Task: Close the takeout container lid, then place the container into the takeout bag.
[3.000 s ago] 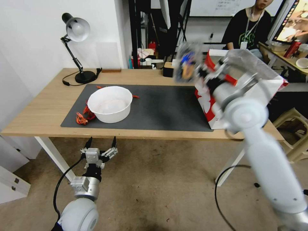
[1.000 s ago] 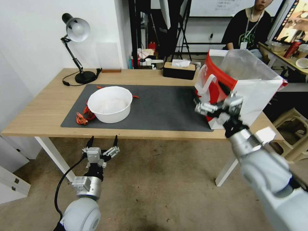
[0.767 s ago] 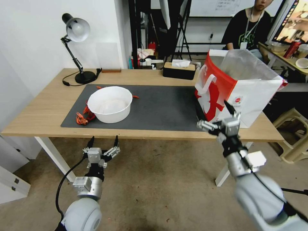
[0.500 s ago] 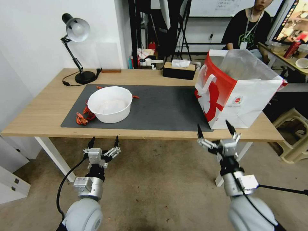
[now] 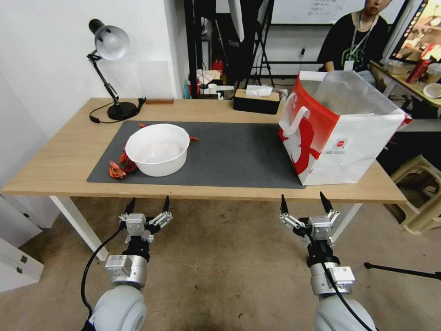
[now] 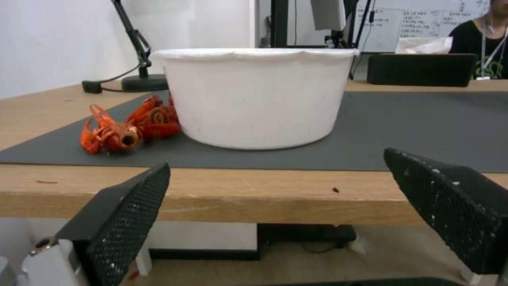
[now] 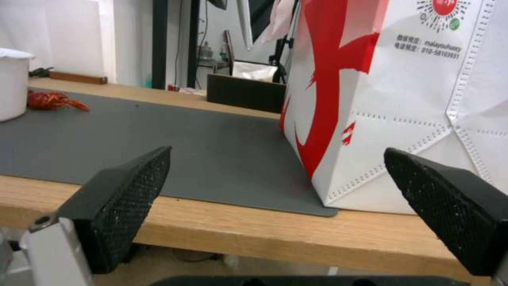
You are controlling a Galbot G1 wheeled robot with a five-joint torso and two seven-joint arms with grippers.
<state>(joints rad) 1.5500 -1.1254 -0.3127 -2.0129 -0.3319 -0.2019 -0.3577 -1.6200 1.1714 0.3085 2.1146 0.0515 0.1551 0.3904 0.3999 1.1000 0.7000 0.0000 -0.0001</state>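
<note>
Head view, right pincer (image 5: pixel 304 203): spread empty below the table (image 5: pixel 59 170) edge, clear of the takeout bag (image 5: pixel 349 138).
Left pincer (image 5: pixel 148 204): parked low, spread empty.

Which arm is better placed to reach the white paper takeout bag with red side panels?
Right. The open right gripper hangs below the wooden table edge just before the white-and-red paper bag; the left gripper, open too, faces the round white bowl.
</note>
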